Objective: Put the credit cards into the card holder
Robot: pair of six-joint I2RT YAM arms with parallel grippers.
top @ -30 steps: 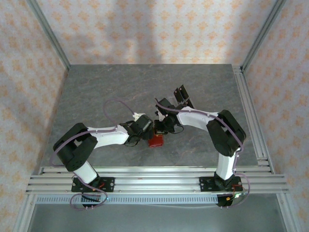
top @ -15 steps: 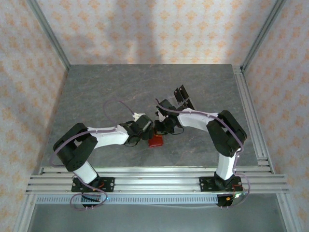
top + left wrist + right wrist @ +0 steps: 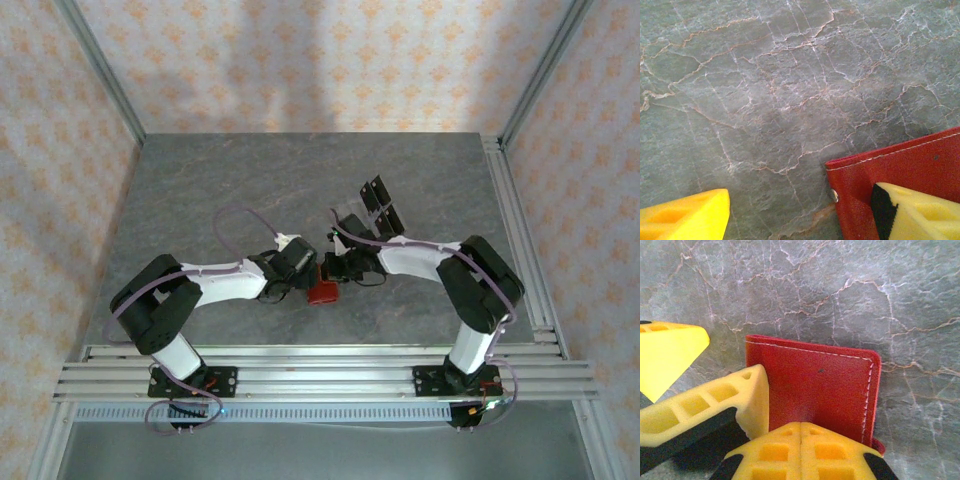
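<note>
On the veined grey table (image 3: 200, 200) between papered walls (image 3: 300, 60), left pincer (image 3: 801, 200) gapes, right pincer (image 3: 800, 430) is clenched.

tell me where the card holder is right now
In the top view the card holder lies near the middle of the table, between the left gripper and right gripper, both tips over it.

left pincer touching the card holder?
Touching. Right wrist view: one left pincer finger butts flush against the card holder at its left edge, with no gap.
</note>
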